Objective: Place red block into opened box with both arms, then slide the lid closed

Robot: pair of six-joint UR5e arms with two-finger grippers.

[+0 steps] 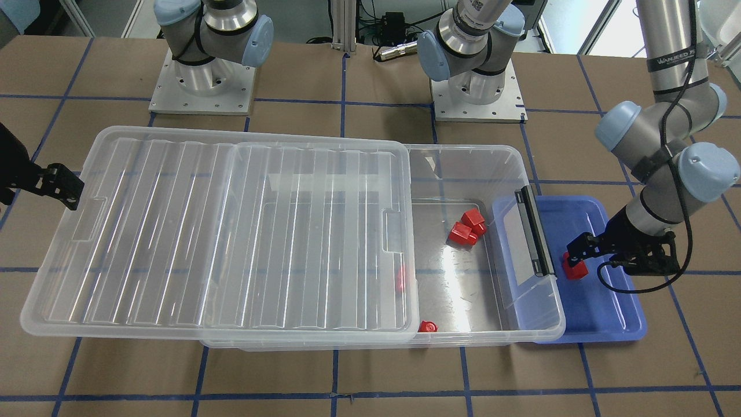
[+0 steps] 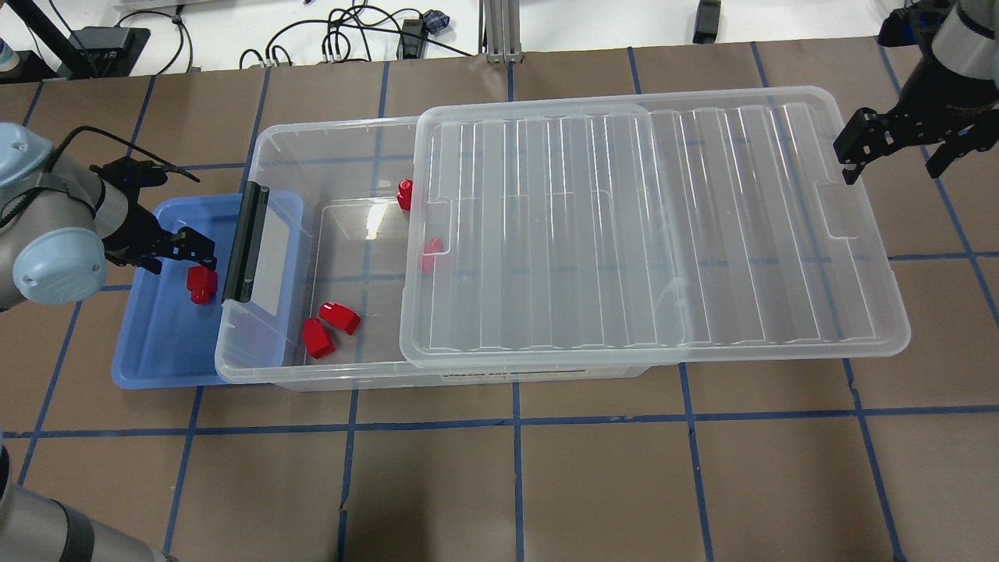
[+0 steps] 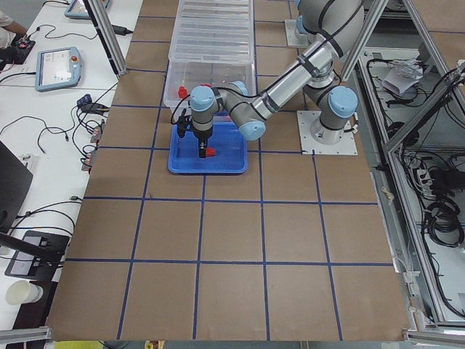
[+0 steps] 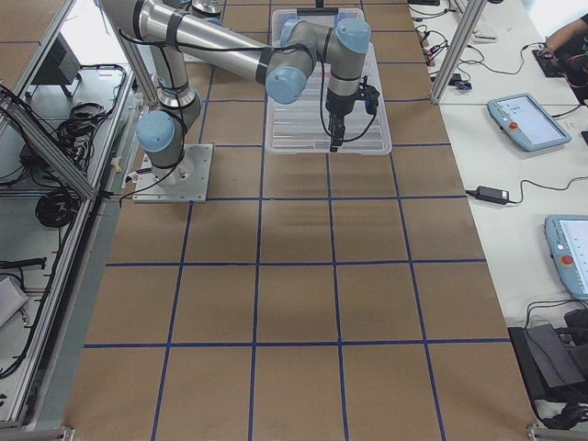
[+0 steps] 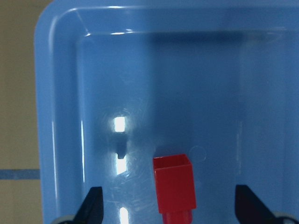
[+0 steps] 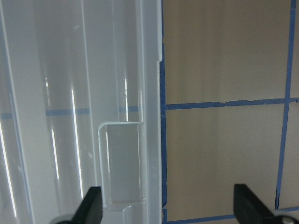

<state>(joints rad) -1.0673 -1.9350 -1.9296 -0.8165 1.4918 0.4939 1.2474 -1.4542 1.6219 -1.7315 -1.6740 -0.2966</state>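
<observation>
left tool (image 5: 170, 206) spread, glossy red block (image 5: 174, 181)

Pose: left arm (image 2: 58, 234) folded at the elbow, wrist turned so the left gripper (image 5: 170, 207) points straight down and sits low. Its fingers (image 5: 93, 207) are spread wide, neither pad in contact with anything. The right arm (image 2: 964, 35) carries the right gripper (image 2: 894, 154) pointing down too, fingers (image 6: 91, 207) equally wide apart and gripping nothing. The two grippers are well apart.
</observation>
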